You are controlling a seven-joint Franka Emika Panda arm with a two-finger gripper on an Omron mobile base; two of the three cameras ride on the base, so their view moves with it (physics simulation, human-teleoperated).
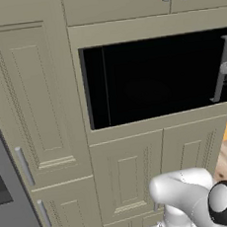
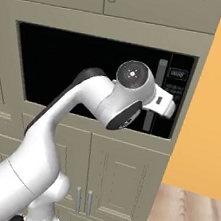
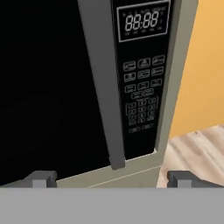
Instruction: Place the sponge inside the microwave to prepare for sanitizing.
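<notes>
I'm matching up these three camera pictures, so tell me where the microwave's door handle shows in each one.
Left base view: the door handle stands at the right edge, beside the black microwave door.
Right base view: the handle is right of centre, partly behind the arm.
Hand view: the handle runs down the middle.
Shared landmark: the black microwave door.

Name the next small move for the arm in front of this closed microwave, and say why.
Probably ease the open tool forward until its fingers straddle the grey door handle, then close. The microwave door is shut, the handle's lower end sits just ahead between the fingertips in the hand view, and nothing is held, so the door likely has to open first.
</notes>
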